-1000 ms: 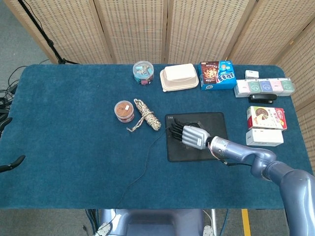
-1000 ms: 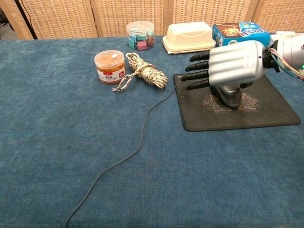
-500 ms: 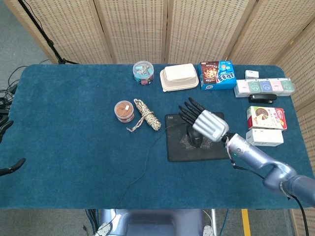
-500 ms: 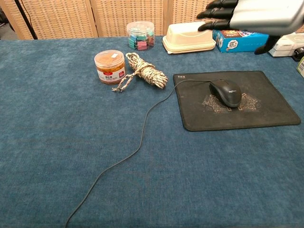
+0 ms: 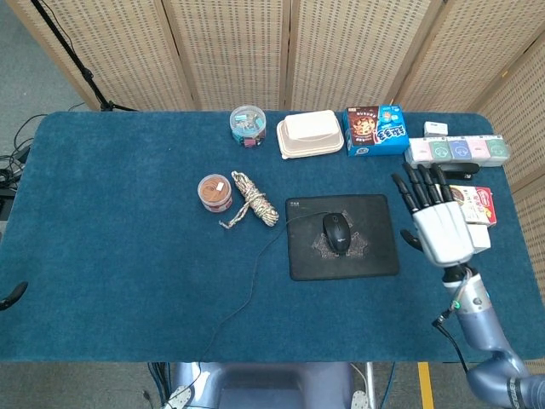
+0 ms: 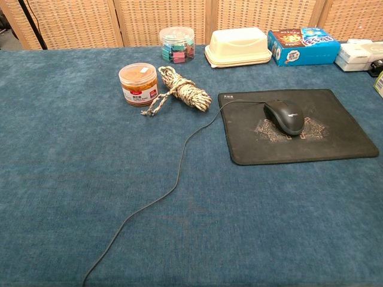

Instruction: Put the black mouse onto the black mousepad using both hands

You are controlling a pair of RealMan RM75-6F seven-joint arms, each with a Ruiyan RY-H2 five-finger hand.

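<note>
- The right hand [image 5: 442, 228] hangs above the table's right side, to the right of the black mousepad [image 5: 343, 237], its fingers [image 5: 419, 187] straight and spread apart, holding nothing.
- The hand overlaps the boxes at the right edge in the head view; the chest view does not show it.
- Of the left hand, only a fingertip appears, at the head view's left edge.
- The black mouse [image 6: 285, 116] rests on the mousepad, near its middle, over the printed pattern.
- The mouse's cable [image 6: 179, 173] runs off the pad's left edge and trails across the blue table [image 6: 60, 179] toward the front.
- A coiled rope [image 6: 181, 89] lies just beside an orange-lidded jar [image 6: 138, 84], left of the pad.
- Behind the pad stand a clear tub of clips [image 6: 177, 43], a cream lidded container [image 6: 238, 46] and a blue snack box [image 6: 302, 45].
</note>
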